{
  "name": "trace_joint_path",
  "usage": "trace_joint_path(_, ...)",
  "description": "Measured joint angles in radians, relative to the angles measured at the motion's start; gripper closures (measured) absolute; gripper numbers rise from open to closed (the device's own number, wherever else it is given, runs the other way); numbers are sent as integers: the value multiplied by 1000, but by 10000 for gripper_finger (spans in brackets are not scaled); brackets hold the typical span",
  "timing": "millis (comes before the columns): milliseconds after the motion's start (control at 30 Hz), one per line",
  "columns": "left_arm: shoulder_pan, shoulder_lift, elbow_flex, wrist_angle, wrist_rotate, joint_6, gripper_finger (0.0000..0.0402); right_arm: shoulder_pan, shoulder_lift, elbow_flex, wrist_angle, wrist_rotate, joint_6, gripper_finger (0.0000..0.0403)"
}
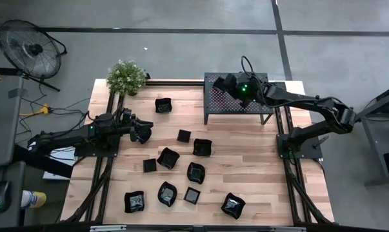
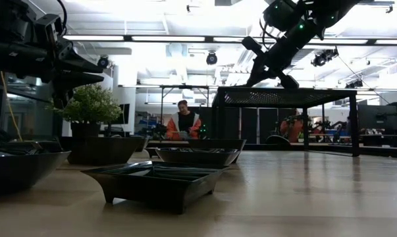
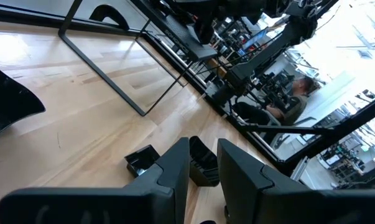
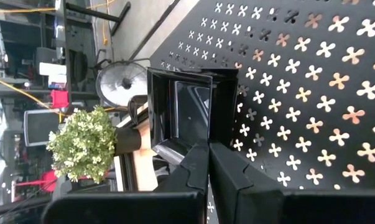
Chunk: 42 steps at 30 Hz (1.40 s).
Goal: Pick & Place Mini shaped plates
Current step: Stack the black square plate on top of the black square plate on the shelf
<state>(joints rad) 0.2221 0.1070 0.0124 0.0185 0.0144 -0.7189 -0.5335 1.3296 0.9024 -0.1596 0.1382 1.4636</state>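
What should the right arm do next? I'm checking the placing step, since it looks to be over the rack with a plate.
Probably lower a little and open: the right gripper is shut on a square plate just above the perforated rack, not yet released.

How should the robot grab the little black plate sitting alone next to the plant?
Pinch the plate by its raised rim, one finger inside and one outside, coming straight down from above. It lies flat with nothing touching it, so probably only that wall gives a hold. The left tool is nearest.
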Motion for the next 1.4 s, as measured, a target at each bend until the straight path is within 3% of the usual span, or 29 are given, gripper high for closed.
trace_joint_path(167, 0, 0, 0, 0, 0, 0, 321, -11, 0, 0, 2, -44, -15, 403)
trace_joint_path(1400, 0, 0, 0, 0, 0, 0, 321, -36, 1, 0, 26, -72, -23, 402)
